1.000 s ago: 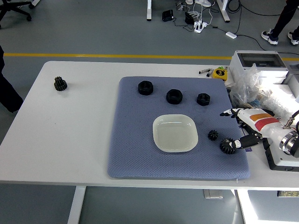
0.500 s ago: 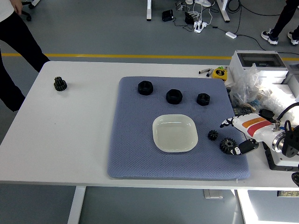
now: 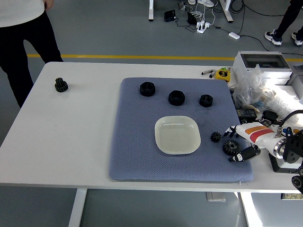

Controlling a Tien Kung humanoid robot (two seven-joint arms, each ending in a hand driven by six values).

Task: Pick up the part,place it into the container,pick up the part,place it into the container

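Zero parts delivered: the pale square container [image 3: 177, 135] sits in the middle of the blue mat [image 3: 137, 142] with nothing in it.
Fingers: those of the right hand [image 3: 242, 142] are spread apart and grip nothing; one white fingertip [image 3: 228, 131] reaches over the mat's right edge, a dark-tipped one [image 3: 236, 158] lies lower down.
Nearest part: the larger black gear [image 3: 230, 147] lies flat on the mat between those fingers, bracketed but not lifted; whether any finger touches it I cannot tell.
Second part: a smaller black gear [image 3: 216, 137] lies just left of it, between the larger gear and the container.
Other parts: three black hex nuts [image 3: 176, 97] stand in a row along the mat's far side, and a dark gear [image 3: 60, 85] sits well apart on the bare white surface [image 3: 71, 137] at far left.
Left arm: not visible.
Person: dark trousers [image 3: 28, 42] stand at the surface's far-left corner, hands off everything.
Progress: by my reading, this is the first pick, barely begun; both picks and both placements remain.
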